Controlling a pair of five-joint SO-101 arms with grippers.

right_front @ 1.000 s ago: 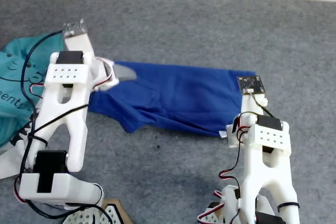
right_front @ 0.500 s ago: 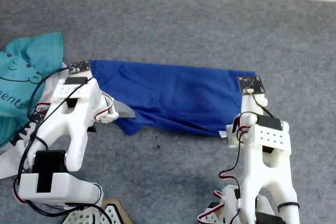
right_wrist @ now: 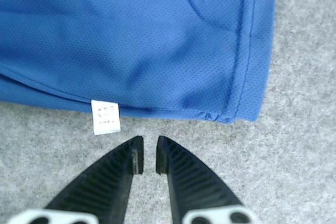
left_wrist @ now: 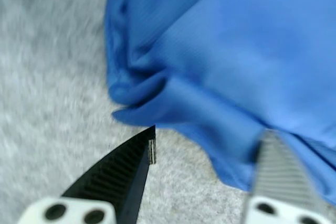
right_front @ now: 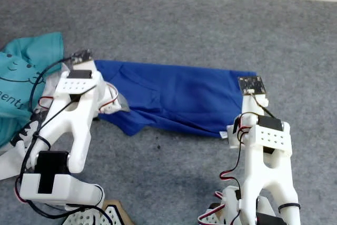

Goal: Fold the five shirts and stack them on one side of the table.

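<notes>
Left gripper (left_wrist: 205, 148) shifted, jaws apart over blue shirt (left_wrist: 236, 51); right gripper (right_wrist: 148, 156) seemingly closed beside illegible tag (right_wrist: 105, 116).

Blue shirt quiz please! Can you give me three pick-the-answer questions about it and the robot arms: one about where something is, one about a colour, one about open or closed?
1. Where is the white tag?
A) on the edge of the blue shirt, near the right gripper
B) stuck on an arm
C) alone on the table

2. What colour is the shirt beside the blue one?
A) red
B) teal
C) yellow

3. The left gripper is:
A) shut on the shirt
B) open
C) holding the tag

Answers:
1 A, the tag hangs from the hem just ahead of the fingertips.
2 B, the teal shirt lies next to it.
3 B, its fingers stand apart at the shirt's bunched edge.
</notes>
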